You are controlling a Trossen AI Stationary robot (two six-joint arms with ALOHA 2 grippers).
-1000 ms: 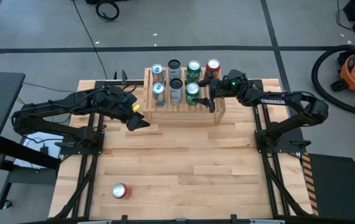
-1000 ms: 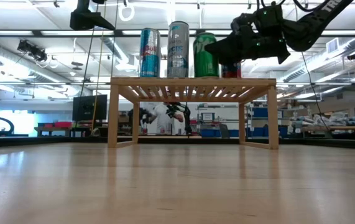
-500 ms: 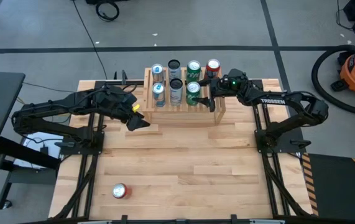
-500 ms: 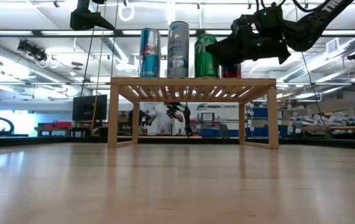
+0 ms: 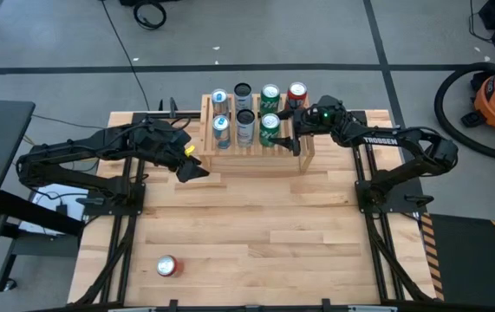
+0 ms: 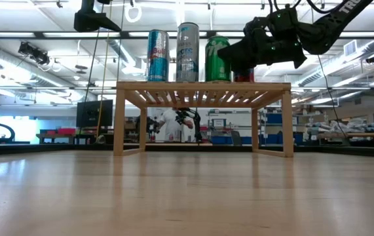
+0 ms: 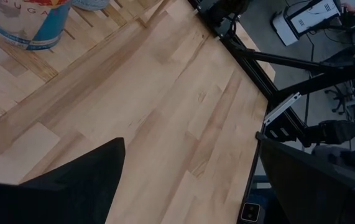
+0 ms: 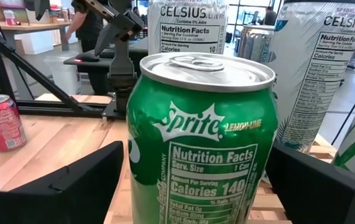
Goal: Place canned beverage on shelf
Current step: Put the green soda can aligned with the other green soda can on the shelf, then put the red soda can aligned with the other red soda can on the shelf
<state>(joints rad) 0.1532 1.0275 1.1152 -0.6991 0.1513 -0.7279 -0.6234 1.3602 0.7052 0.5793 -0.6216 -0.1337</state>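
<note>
While the light-wood shelf [image 5: 256,149] stands at the far middle of the table [image 5: 256,234], the right gripper [image 5: 289,132] hangs over its right end, level with the cans on top. Its two dark fingers [image 8: 59,186] are spread wide to either side of a green Sprite can [image 8: 202,137], and in the right wrist view a gap shows between each finger and the can's wall, so the can stands free on the slats and nothing is pinched. In the high view this green can [image 5: 268,128] sits in the near row of the shelf, with a tall white Celsius can [image 5: 245,126] just beside it and a blue can [image 5: 221,128] beyond that; the far row holds another blue can [image 5: 219,98], a dark-topped can [image 5: 243,92], a second green can [image 5: 270,94] and a red can [image 5: 296,93]. From table height the cans stand upright on the slatted top, with the right arm's wrist dark against the ceiling lights above the shelf's right end. The left gripper [image 5: 191,166] waits above the bare table just beside the shelf's left board, its fingers [image 7: 71,186] held apart with nothing between them; the left wrist view shows wood planks and the edge of the shelf with a blue can [image 7: 28,22]. One more red can [image 5: 167,266] lies on the near left part of the table, well apart from both arms.
</note>
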